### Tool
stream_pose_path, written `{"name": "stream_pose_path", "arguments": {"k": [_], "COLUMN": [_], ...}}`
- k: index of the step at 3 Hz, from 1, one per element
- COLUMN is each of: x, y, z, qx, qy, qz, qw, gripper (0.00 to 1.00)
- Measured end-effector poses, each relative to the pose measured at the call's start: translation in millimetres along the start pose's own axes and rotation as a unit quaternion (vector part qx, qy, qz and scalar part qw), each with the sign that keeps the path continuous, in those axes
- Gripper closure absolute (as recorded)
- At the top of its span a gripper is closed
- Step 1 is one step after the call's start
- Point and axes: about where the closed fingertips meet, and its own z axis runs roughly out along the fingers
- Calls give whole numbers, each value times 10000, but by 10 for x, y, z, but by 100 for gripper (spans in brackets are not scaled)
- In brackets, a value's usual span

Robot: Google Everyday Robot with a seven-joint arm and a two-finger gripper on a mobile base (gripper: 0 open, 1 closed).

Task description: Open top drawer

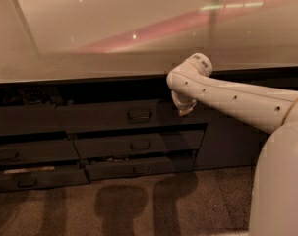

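The top drawer is the widest dark grey front just under the counter, with a small loop handle at its middle. Its front stands pulled out a little, with a dark opening above it. My white arm reaches in from the right and bends down at its end. My gripper hangs in front of the drawer's right end, to the right of the handle and apart from it. Much of the gripper is hidden behind the wrist.
A pale counter top runs above the drawers. Two narrower drawers sit below the top one, with more drawer fronts to the left. A dark cabinet panel is at the right. Speckled carpet lies in front.
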Motion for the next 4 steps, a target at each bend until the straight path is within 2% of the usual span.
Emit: {"name": "stream_pose_path", "arguments": {"k": [1, 4], "x": [-21, -28], "y": [131, 220], "z": [13, -28], "qx": [8, 6], "qy": [-7, 3], "qz": [-31, -59], "qw": [10000, 10000], "gripper": [100, 100]}}
